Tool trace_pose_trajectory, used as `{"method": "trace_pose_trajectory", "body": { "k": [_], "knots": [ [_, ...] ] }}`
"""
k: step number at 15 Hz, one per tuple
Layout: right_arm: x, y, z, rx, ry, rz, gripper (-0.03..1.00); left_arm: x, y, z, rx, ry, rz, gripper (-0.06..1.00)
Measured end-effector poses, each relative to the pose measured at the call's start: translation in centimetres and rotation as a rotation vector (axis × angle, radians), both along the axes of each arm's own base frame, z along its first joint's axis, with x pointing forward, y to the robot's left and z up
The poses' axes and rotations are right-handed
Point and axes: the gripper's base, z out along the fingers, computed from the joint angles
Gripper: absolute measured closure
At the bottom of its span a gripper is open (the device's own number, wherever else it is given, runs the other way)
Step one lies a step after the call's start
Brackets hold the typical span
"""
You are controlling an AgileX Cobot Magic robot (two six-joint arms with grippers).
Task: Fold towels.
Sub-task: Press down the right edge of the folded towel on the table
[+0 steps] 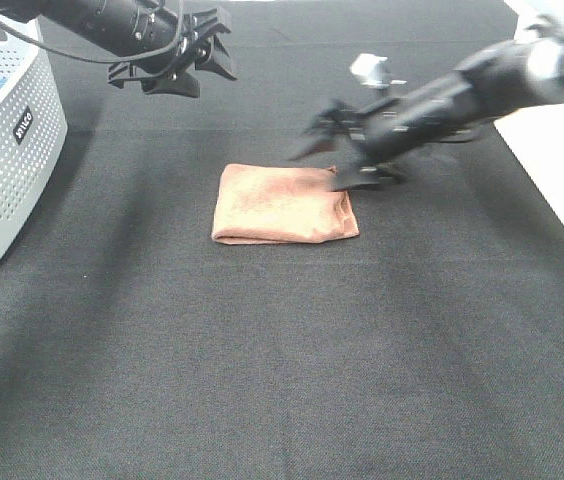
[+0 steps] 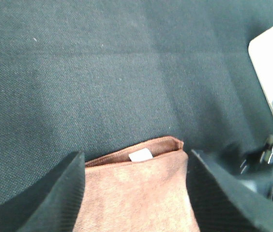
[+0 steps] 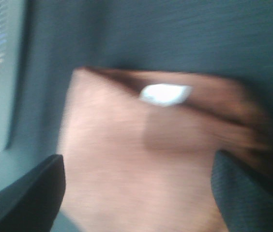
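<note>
The rust towel (image 1: 282,205) lies folded into a thick rectangle in the middle of the black table. My right gripper (image 1: 319,168) is open and empty, low at the towel's far right corner; its image is motion-blurred. The right wrist view shows the towel (image 3: 127,159) between its spread fingers (image 3: 35,193), with a white tag (image 3: 164,94) at the far edge. My left gripper (image 1: 207,60) is open and empty, raised at the far left, apart from the towel. Its wrist view shows the towel (image 2: 136,193) and the tag (image 2: 140,155) below, between its fingers (image 2: 54,193).
A white perforated basket (image 1: 2,150) holding something blue stands at the left edge. A white surface (image 1: 562,170) borders the table at the right. The black cloth table top (image 1: 282,380) stretches to the front.
</note>
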Motion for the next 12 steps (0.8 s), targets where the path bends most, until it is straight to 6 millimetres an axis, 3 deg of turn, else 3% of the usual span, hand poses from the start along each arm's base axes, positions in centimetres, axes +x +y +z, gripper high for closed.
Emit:
{"method": "trace_pose_trajectory", "body": {
  "k": [2, 4, 7, 8, 9, 10, 12],
  "knots": [
    [0.3, -2.2, -0.3, -0.028, 0.003, -0.028, 0.19, 0.0, 0.0, 0.0, 0.006, 0.002, -0.004, 0.35],
    [0.2, -3.1, -0.2, -0.085, 0.008, -0.014, 0.19, -0.2, 0.0, -0.1, 0.010, 0.016, -0.019, 0.35],
    [-0.8, -3.6, 4.5, -0.177, 0.015, 0.032, 0.19, -1.6, 0.3, 1.5, 0.130, 0.032, -0.143, 0.35],
    [-0.8, -3.6, 4.5, -0.177, 0.015, 0.032, 0.19, -1.6, 0.3, 1.5, 0.130, 0.032, -0.143, 0.35],
    [-1.3, -3.8, 6.4, -0.194, 0.032, 0.029, 0.19, -2.4, 0.7, 2.8, 0.197, 0.025, -0.189, 0.35],
    [-2.3, -4.0, 9.4, -0.217, 0.067, 0.020, 0.19, -3.3, 1.2, 4.6, 0.251, 0.019, -0.218, 0.35],
    [-4.0, -4.4, 12.6, -0.273, 0.097, 0.062, 0.19, -5.2, 2.2, 7.5, 0.316, 0.068, -0.197, 0.35]
  ]
}}
